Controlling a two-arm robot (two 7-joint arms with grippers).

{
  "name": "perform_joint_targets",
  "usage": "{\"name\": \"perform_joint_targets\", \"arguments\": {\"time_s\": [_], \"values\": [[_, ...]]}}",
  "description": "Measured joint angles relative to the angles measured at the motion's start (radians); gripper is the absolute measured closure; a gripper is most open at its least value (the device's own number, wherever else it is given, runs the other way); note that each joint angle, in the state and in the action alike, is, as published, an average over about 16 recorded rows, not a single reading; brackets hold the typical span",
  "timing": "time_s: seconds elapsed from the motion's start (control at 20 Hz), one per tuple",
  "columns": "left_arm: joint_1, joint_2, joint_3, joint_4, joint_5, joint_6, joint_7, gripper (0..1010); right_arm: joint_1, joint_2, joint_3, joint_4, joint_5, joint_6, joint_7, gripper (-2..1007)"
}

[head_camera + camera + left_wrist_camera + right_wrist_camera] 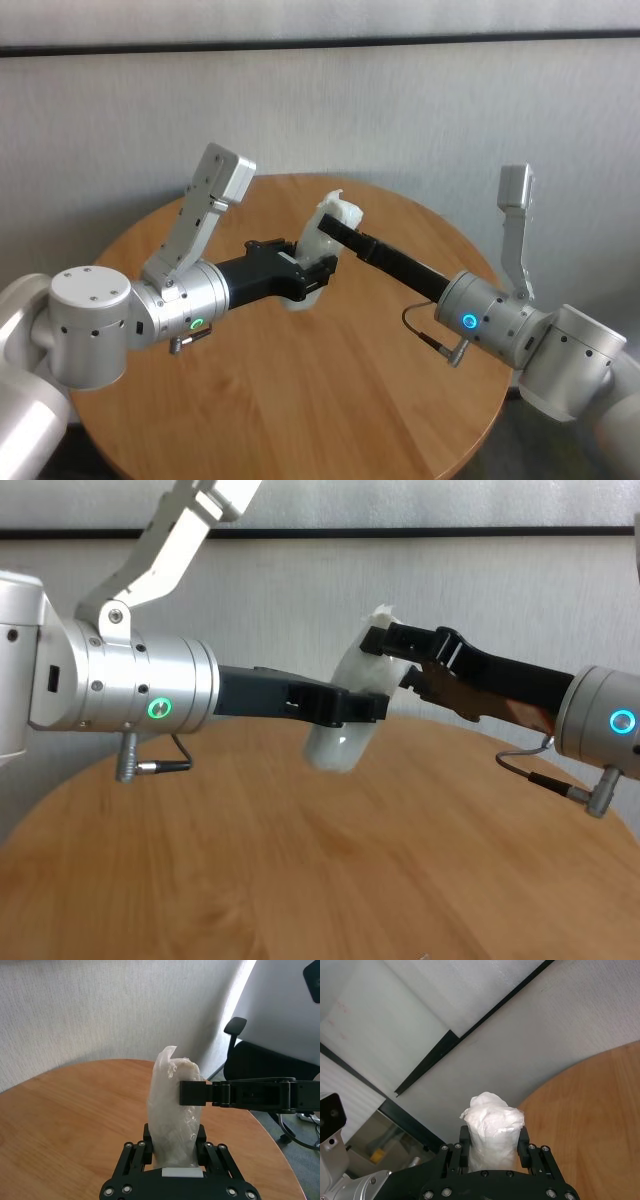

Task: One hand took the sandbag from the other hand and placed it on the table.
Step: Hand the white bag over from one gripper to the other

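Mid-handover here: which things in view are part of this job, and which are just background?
Part of the job:
sandbag, gripped at both ends
left gripper, green light
right gripper, blue light
table

Just background:
office chair, beyond the table

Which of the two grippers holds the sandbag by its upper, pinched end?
The right gripper, with the blue ring light, grips the top of the sandbag; the green-lit left gripper clamps its lower end above the table.

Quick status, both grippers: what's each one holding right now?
Left gripper: closed on the lower end of the sandbag, held above the table.
Right gripper: closed on the sandbag's upper end.
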Motion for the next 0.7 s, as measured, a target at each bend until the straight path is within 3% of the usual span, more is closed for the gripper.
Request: {"name": "perform_joint_targets", "arguments": {"time_s": [0.3, 0.7], "values": [[0.000, 0.000, 0.000, 0.000, 0.000, 0.000, 0.000, 386, 0.003, 0.004, -0.010, 0.000, 0.020, 0.001, 0.004, 465], [0.001, 0.000, -0.002, 0.001, 0.000, -0.001, 0.008, 157, 0.013, 0.015, -0.028, 0.006, 0.035, -0.004, -0.004, 465]]}}
